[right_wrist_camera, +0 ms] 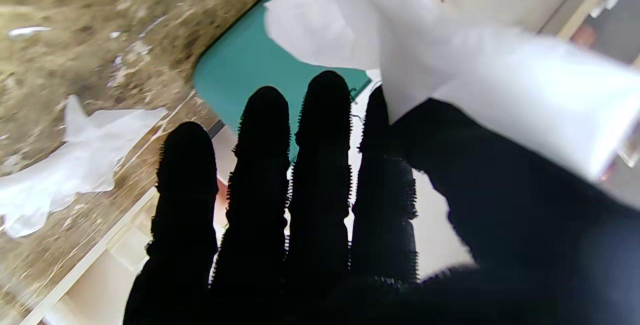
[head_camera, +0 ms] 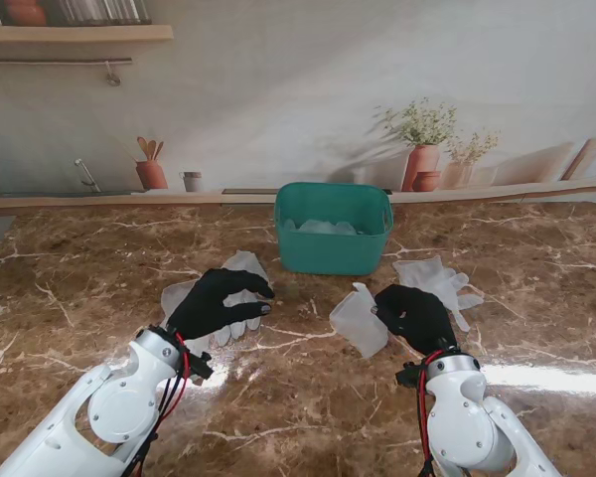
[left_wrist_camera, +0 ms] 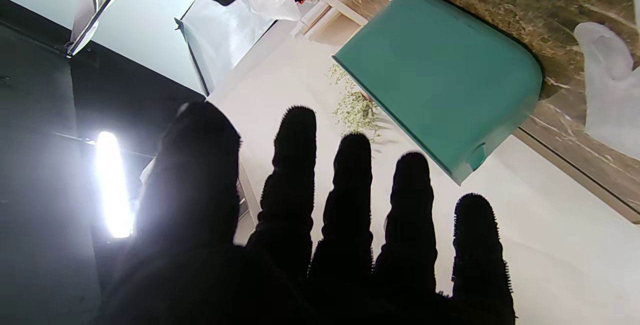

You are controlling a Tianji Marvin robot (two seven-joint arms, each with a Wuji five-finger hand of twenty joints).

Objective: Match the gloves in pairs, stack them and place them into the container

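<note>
On your left, the left hand (head_camera: 219,301) hovers w/ fingers spread, holding nothing, over a glove pile (head_camera: 240,268). Right hand (head_camera: 414,315) pinches one glove (head_camera: 359,319). Green container (head_camera: 333,228) sits between, on marble table (head_camera: 70,288).

We see a brown marble table (head_camera: 99,288) carrying 1 green container (head_camera: 333,231) and 2 groups of translucent gloves (head_camera: 240,273) (head_camera: 435,280).

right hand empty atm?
No. In the right wrist view the right hand has a translucent glove pinched under its thumb, and the stand view shows that glove lifted beside it.
</note>
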